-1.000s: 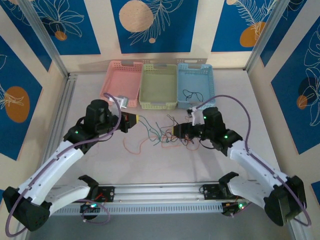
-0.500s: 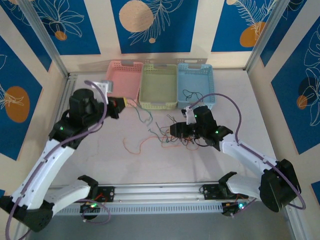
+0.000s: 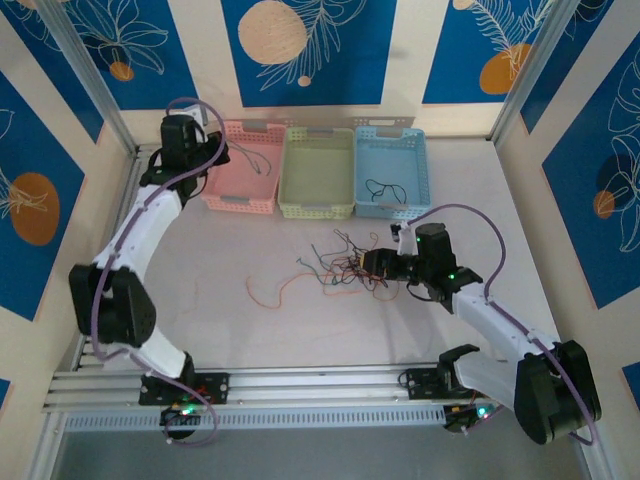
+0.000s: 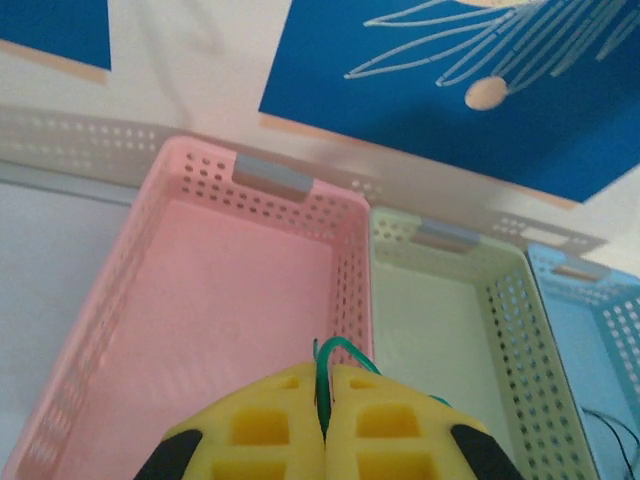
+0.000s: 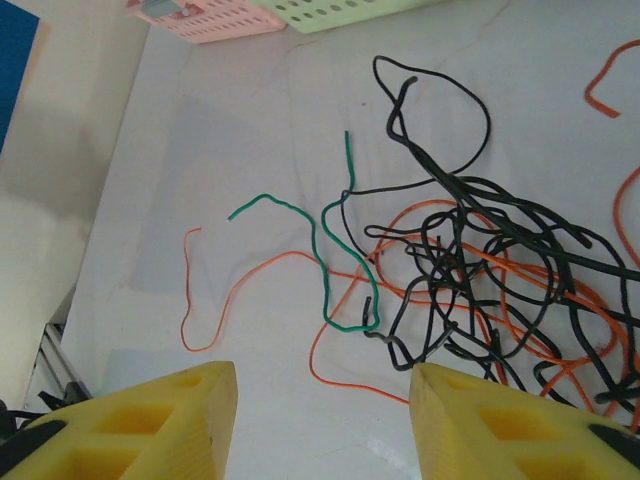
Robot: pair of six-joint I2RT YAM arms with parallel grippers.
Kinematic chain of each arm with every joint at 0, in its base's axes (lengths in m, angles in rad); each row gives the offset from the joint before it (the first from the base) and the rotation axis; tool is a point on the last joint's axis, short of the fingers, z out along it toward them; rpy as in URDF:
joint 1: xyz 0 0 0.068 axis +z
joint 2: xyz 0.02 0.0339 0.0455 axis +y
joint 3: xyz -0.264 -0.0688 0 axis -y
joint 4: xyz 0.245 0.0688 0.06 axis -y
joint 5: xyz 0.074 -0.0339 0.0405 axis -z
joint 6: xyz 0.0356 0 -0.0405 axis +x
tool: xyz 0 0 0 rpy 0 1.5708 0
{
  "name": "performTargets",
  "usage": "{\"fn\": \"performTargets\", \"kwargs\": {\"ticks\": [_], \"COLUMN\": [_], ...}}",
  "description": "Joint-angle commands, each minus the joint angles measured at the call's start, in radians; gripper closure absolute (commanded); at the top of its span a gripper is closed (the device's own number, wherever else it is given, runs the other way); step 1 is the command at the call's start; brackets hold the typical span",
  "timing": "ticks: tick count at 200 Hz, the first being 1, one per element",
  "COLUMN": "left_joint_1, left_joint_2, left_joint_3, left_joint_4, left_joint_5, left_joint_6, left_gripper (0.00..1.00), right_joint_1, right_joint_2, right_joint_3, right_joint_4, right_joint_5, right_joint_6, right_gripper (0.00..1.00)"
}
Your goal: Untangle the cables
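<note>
1. The left gripper [image 4: 325, 405] has its jaws pressed together on a thin green cable [image 4: 335, 350], which loops up out of the seam between the yellow pads; no gap shows between them.
2. Just beyond those jaws lies the open pink basket [image 4: 345, 260], with the pale green basket [image 4: 440, 235] beside it; the gripper hangs above the pink one.
3. A second ago this arm stood at the middle of the tabletop [image 3: 200, 310] beside the heap; it has since swung to the far left corner and carried the green cable clear. By my reading, one strand is freed and only needs releasing into the pink basket.
4. The right gripper [image 5: 325, 410] has its jaws moderately apart with nothing between them; they have drawn in somewhat over the last second, and I cannot tell whether they are closing on a strand.
5. Ahead of them lies the black and orange-red tangle [image 5: 480, 270], still knotted; a second green cable [image 5: 335, 260] lies at its left edge, and a loose orange-red cable [image 5: 230, 290] trails away leftward.
6. A black cable [image 3: 385, 190] already lies in the blue basket [image 3: 390, 135]; most of the sorting appears to remain.
</note>
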Motion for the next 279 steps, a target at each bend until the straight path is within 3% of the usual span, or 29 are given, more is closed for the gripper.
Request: {"fn": "performTargets", "kwargs": {"ticks": [1, 31, 45, 52, 75, 94, 136, 154, 190, 211, 242, 279], "left_joint_1": [0.020, 0.026, 0.026, 0.028, 0.029, 0.030, 0.003, -0.069, -0.329, -0.426, -0.544, -0.587], "left_joint_2": [0.101, 0.268, 0.301, 0.304, 0.241, 0.081, -0.302, -0.421, -0.539, -0.544, -0.379, -0.221], "left_joint_3": [0.070, 0.160, 0.161, 0.156, 0.084, -0.059, -0.434, -0.559, -0.711, -0.789, -0.738, -0.667], "left_joint_4": [0.181, 0.162, 0.136, 0.117, 0.089, 0.124, 0.161, 0.097, -0.016, 0.028, -0.003, 0.013], "left_joint_5": [0.009, 0.027, -0.002, -0.008, -0.007, -0.012, 0.163, 0.197, 0.162, 0.111, 0.036, -0.032], "left_joint_6": [0.020, 0.042, 0.041, 0.041, 0.031, -0.007, -0.091, -0.091, -0.106, -0.133, -0.115, -0.108], "left_gripper": [0.86, 0.56, 0.33, 0.30, 0.29, 0.29, 0.30, 0.30, 0.30, 0.29, 0.29, 0.29], "right_joint_1": [0.009, 0.008, 0.009, 0.008, 0.008, 0.008, 0.011, 0.010, 0.011, 0.010, 0.010, 0.009], "right_joint_2": [-0.026, -0.027, -0.025, -0.026, -0.030, -0.025, -0.004, -0.007, 0.003, 0.013, 0.004, 0.008], "right_joint_3": [-0.014, -0.017, -0.017, -0.018, -0.018, -0.017, -0.007, -0.008, -0.005, 0.000, 0.001, 0.002], "right_joint_4": [0.035, 0.038, 0.041, 0.042, 0.041, 0.042, 0.041, 0.038, 0.041, 0.036, 0.030, 0.026], "right_joint_5": [-0.037, -0.040, -0.043, -0.044, -0.041, -0.044, -0.051, -0.049, -0.049, -0.051, -0.045, -0.045], "right_joint_6": [0.008, 0.009, 0.007, 0.008, 0.008, 0.008, 0.008, 0.008, 0.011, 0.011, 0.011, 0.012], "right_gripper": [0.51, 0.51, 0.50, 0.50, 0.50, 0.50, 0.50, 0.50, 0.50, 0.49, 0.49, 0.49]}}
